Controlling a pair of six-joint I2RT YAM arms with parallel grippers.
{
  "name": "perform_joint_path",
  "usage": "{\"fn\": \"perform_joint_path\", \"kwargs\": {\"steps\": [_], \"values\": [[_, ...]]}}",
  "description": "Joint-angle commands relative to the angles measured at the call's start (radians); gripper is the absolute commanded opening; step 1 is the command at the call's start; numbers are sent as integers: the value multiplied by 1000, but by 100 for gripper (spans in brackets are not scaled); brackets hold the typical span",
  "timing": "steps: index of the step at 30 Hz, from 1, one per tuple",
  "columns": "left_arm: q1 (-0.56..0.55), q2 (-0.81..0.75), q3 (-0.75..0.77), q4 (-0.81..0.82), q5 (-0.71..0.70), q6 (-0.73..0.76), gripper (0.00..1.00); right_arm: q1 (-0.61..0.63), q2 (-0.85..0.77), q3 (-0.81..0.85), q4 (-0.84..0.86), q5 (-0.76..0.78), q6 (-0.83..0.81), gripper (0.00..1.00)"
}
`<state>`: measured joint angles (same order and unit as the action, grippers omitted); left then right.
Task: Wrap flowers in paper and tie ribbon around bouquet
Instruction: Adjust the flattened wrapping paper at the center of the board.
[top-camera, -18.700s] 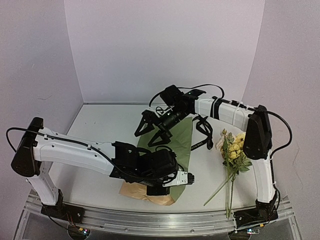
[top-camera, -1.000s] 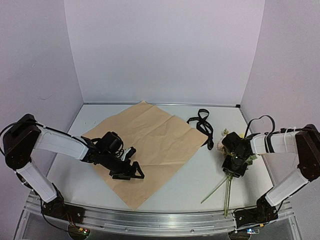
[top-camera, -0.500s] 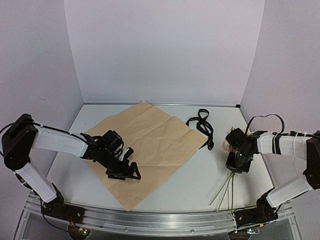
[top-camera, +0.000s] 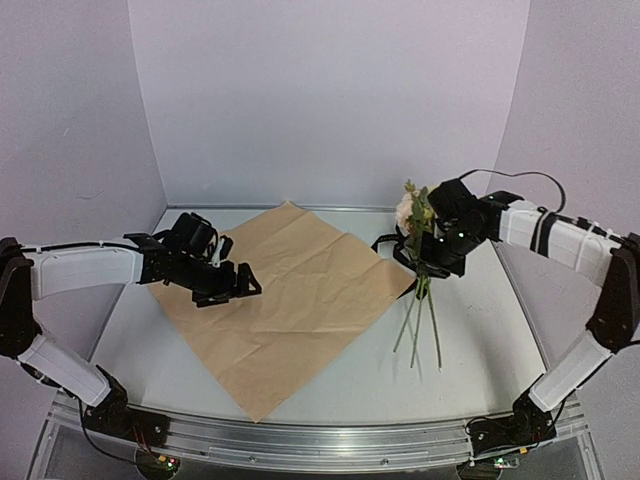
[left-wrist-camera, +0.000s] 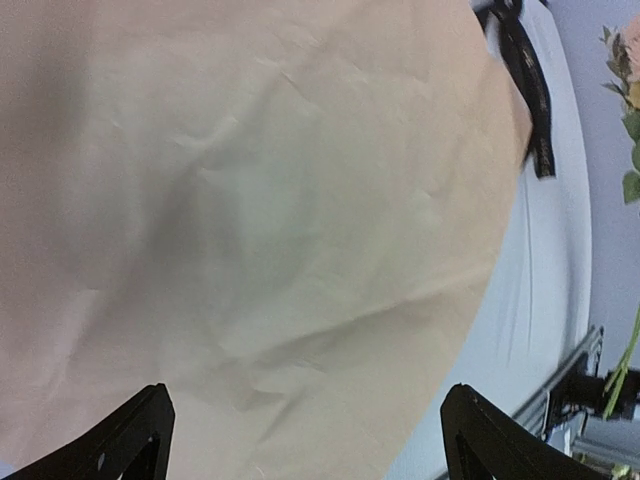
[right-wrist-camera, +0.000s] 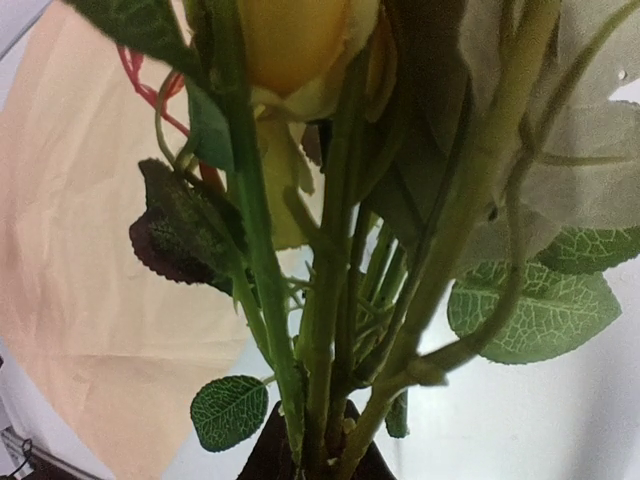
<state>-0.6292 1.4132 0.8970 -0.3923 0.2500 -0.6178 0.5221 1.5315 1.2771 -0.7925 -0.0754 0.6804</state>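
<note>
From above, the right end effector (top-camera: 434, 262) clamps the pale yellow-cream, green-stemmed flowers (top-camera: 413, 212) upright, just beside the large tan-faced paper sheet (top-camera: 290, 290) on the white counter (top-camera: 490, 340). At the left wrist, the left end effector (left-wrist-camera: 305, 410) gapes wide above the paper sheet. At the right wrist, the stems (right-wrist-camera: 322, 340) sit pinched.

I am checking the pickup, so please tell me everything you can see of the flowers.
The flowers are a small bunch: pale yellow and cream blossoms, veined green leaves, long thin green stems. The right gripper is shut on the stems, holding the bunch roughly upright, blossoms up, right of the paper. Whether the stem tips touch the table is unclear.
</note>
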Motion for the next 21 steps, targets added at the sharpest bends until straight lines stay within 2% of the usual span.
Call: {"fn": "perform_joint_path", "kwargs": {"steps": [1, 5, 12, 21], "values": [[144, 74, 65, 16, -97, -2, 95, 67, 192, 225, 118, -126, -47, 0], [203, 230, 183, 114, -90, 31, 93, 80, 359, 383, 225, -207, -13, 0], [211, 481, 395, 108, -150, 65, 91, 79, 539, 582, 299, -307, -9, 0], [163, 608, 478, 64, -191, 127, 90, 69, 605, 625, 388, -363, 33, 0]]}}
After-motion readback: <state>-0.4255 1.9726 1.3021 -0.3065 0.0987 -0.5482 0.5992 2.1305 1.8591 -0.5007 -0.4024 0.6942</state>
